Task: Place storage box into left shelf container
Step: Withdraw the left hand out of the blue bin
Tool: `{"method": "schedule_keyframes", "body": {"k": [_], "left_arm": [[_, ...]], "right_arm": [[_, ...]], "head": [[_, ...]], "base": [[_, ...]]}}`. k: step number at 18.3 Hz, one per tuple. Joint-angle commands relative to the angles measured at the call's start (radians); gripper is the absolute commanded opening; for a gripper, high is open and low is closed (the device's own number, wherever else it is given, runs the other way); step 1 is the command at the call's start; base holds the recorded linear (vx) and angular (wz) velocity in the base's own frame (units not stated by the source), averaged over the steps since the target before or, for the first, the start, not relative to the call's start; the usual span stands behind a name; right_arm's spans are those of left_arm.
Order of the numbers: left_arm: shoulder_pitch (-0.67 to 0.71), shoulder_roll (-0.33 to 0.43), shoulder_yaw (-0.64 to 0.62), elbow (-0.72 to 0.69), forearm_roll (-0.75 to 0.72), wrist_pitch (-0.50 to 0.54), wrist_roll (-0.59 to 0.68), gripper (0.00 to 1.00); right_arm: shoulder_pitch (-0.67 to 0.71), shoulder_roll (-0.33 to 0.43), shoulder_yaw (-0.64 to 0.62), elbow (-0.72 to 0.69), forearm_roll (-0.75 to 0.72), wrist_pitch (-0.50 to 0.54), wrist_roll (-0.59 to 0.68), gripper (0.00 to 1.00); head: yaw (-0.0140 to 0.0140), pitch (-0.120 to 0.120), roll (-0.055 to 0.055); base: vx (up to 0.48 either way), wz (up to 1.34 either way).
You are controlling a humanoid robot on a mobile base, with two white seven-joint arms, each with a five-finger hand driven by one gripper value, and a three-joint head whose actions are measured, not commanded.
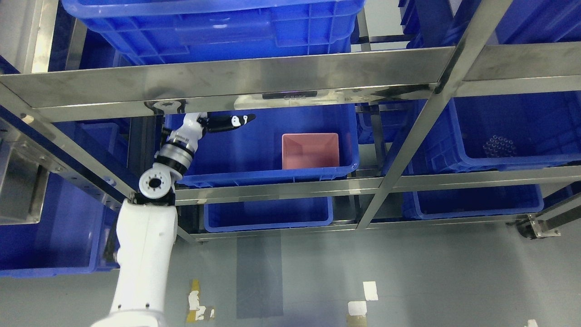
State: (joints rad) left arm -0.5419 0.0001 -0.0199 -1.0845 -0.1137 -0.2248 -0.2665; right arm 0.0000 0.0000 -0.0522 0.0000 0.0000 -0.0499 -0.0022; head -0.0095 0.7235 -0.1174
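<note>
A pink storage box (311,151) rests inside the blue container (254,175) on the left bay of the middle shelf, against its right side. My left hand (229,122) reaches in over the container's upper left, well to the left of the pink box and not touching it. Its fingers (240,121) point right, stretched out with nothing held. Part of the hand is hidden behind the steel shelf beam (227,81). The left arm (145,254) rises from the bottom left. My right arm is out of view.
Steel shelf posts (408,145) split the rack into bays. More blue bins sit above (213,27), at right (513,136) with small dark parts inside, and below (268,213). Grey floor with tape marks (370,290) lies in front.
</note>
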Motion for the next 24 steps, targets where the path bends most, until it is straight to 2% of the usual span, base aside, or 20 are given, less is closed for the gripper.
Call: {"method": "schedule_keyframes", "body": {"k": [1, 4, 5, 7, 10, 15, 24], "left_arm": [[0.255, 0.017, -0.14, -0.515, 0.085, 0.054, 0.116, 1.0], [0.377, 0.017, -0.141, -0.584, 0.085, 0.024, 0.118, 1.0], [0.405, 0.017, -0.137, -0.598, 0.085, -0.032, 0.119, 1.0], [0.442, 0.017, -0.123, -0.597, 0.085, -0.106, 0.119, 1.0], [0.461, 0.017, -0.094, -0.597, 0.086, -0.14, 0.125, 1.0], [0.471, 0.017, 0.001, -0.594, 0.089, -0.045, 0.138, 1.0], [0.496, 0.017, 0.003, -0.591, 0.089, -0.053, 0.174, 1.0]], "right_arm": [[-0.005, -0.017, 0.0, -0.017, -0.021, -0.001, -0.001, 1.0], [-0.005, -0.017, 0.0, -0.017, -0.021, 0.001, 0.001, 1.0], [-0.005, -0.017, 0.0, -0.017, -0.021, 0.001, -0.001, 1.0], [-0.003, -0.017, 0.0, -0.017, -0.021, 0.001, 0.001, 1.0], [-0.005, -0.017, 0.0, -0.017, -0.021, -0.001, -0.001, 1.0], [-0.003, -0.017, 0.0, -0.017, -0.021, -0.001, 0.001, 1.0], [-0.005, -0.017, 0.0, -0.017, -0.021, 0.001, -0.001, 1.0]], "head": [[0.0, 0.0, 0.0], [0.0, 0.0, 0.0], [0.0, 0.0, 0.0], [0.0, 0.0, 0.0], [0.0, 0.0, 0.0], [0.0, 0.0, 0.0], [0.0, 0.0, 0.0]], "base": [[0.0, 0.0], [0.0, 0.0], [0.0, 0.0], [0.0, 0.0], [0.0, 0.0], [0.0, 0.0], [0.0, 0.0]]}}
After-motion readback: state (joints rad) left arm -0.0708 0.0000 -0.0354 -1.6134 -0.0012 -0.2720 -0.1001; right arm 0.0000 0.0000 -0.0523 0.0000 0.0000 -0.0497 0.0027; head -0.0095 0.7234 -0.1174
